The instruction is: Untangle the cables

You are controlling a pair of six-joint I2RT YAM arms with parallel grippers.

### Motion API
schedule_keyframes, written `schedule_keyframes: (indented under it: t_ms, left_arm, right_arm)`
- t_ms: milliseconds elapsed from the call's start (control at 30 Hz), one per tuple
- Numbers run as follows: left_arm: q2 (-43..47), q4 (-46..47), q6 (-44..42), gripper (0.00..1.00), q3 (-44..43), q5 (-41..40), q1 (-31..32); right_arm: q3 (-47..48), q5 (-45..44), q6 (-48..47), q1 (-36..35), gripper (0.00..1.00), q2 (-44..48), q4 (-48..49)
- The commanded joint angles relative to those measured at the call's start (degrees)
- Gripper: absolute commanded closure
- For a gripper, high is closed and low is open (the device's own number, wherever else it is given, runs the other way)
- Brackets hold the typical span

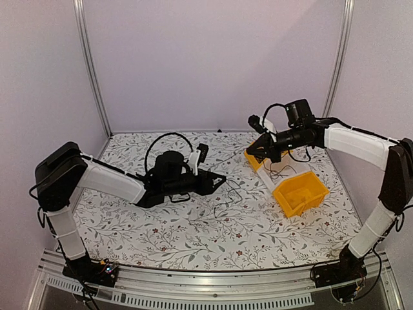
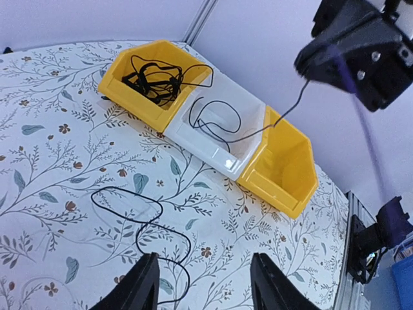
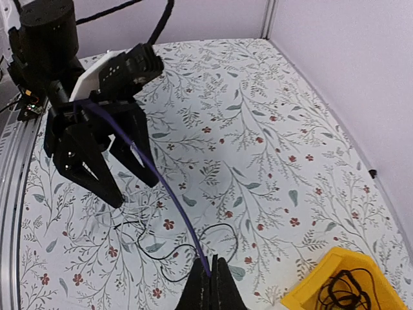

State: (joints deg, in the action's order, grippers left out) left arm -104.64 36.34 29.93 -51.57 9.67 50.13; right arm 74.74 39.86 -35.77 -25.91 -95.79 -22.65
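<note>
A thin black cable snakes in loops over the flowered table, just ahead of my left gripper. That gripper is open, with nothing between its fingers. Faint white cables lie on the cloth under the left fingers. My right gripper hangs above the bins, shut on a thin purple cable that stretches tight toward the left arm's wrist. In the left wrist view a black cable also drops from the right gripper into the white bin. A black tangle fills the far yellow bin.
Three bins stand in a row at the right: yellow, white, then a second yellow bin. Walls close the table at the back and right. The left arm's thick black hose arches over its wrist.
</note>
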Motion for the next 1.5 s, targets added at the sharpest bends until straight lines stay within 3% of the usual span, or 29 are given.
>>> schedule_keyframes:
  t_ms: [0, 633, 1467]
  left_arm:
    - [0.58, -0.55, -1.14, 0.51, 1.19, -1.05, 0.41]
    - [1.98, -4.86, -2.54, 0.48, 0.49, -3.73, 0.32]
    - [1.94, -4.52, -2.59, 0.48, 1.62, -3.98, 0.19]
  right_arm:
    - [2.37, -3.42, 0.74, 10.11, 1.0, 5.97, 0.34]
    - [-4.26, -8.35, -4.24, 17.37, 1.0, 6.46, 0.51]
    - [-5.51, -24.19, -16.84, 18.07, 1.0, -10.49, 3.48]
